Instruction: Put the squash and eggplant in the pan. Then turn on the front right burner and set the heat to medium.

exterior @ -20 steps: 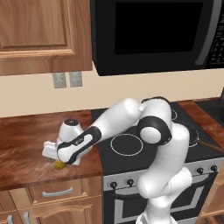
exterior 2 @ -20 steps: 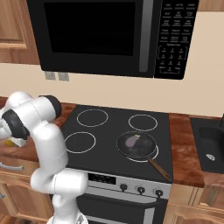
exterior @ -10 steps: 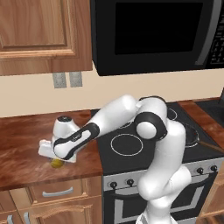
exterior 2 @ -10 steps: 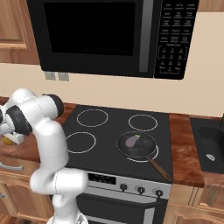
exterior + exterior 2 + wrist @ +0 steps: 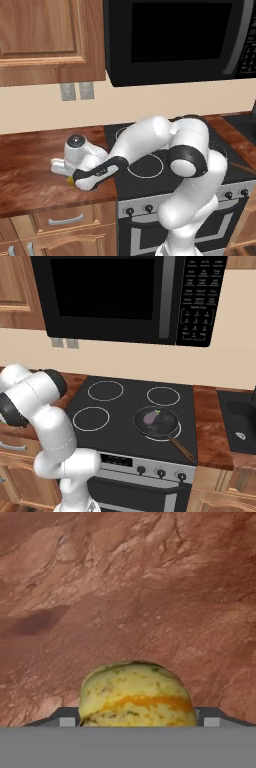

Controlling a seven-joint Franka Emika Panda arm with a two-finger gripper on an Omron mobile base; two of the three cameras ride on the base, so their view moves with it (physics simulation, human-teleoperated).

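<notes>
The robot's arm reaches far out to its left and low over the brown wooden counter [image 5: 35, 175]. Its gripper [image 5: 71, 176] sits right down by the counter top, next to the black stove [image 5: 130, 406].

In the hand view, the squash [image 5: 136, 694] is a round yellow ball with an orange stripe. It sits right between the two fingers [image 5: 67, 718], one finger tip on each side of it. The fingers are spread about as wide as the squash, and their tips look as if they are right against its sides. It looks like they are pinching it, but it is hard to be sure. In the left base view, a bit of yellow peeks out under the hand, low against the counter.

The eggplant [image 5: 150, 416] is purple and lies inside the pan [image 5: 167, 428]. The pan is dark and round, with a thin brown handle. It sits on the front right burner [image 5: 176, 434] of the stove, well apart from the squash.
</notes>
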